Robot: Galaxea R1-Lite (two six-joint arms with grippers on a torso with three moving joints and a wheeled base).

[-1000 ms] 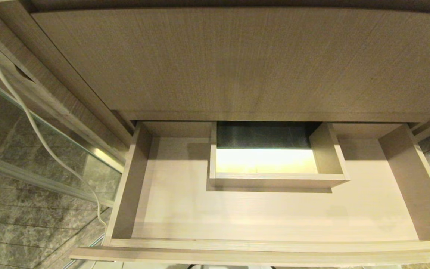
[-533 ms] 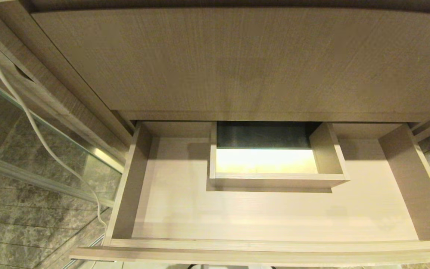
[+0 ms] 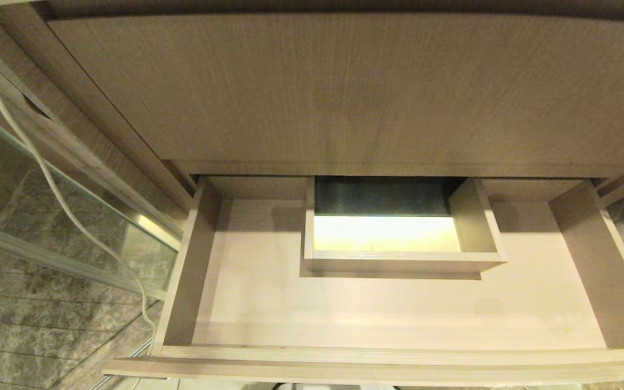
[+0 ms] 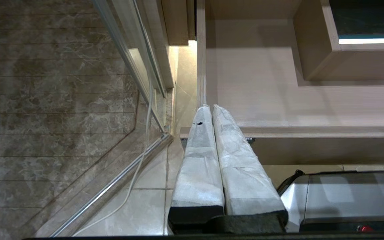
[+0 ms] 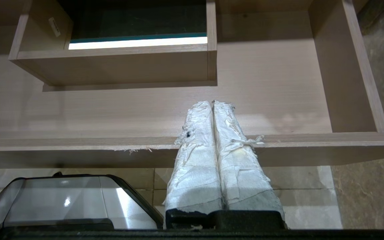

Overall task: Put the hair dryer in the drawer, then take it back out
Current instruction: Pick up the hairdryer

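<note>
The drawer (image 3: 377,358) stands pulled out below me, wide and shallow, light wood grain, with a boxed cutout (image 3: 398,262) at mid-back. Nothing lies on its floor. The hair dryer is out of view. Neither arm shows in the head view. In the left wrist view my left gripper (image 4: 211,107) hangs shut and empty in front of the drawer's left front corner (image 4: 198,131). In the right wrist view my right gripper (image 5: 212,102) is shut and empty too, in front of the right part of the drawer front (image 5: 312,140).
A taller wood-grain panel (image 3: 344,86) rises above the drawer. On the left stand a glass pane (image 3: 73,227) with a metal rail and a marble-tiled wall, and a pale cord (image 3: 46,179) trails down there. My silver base (image 5: 62,196) is below the drawer front.
</note>
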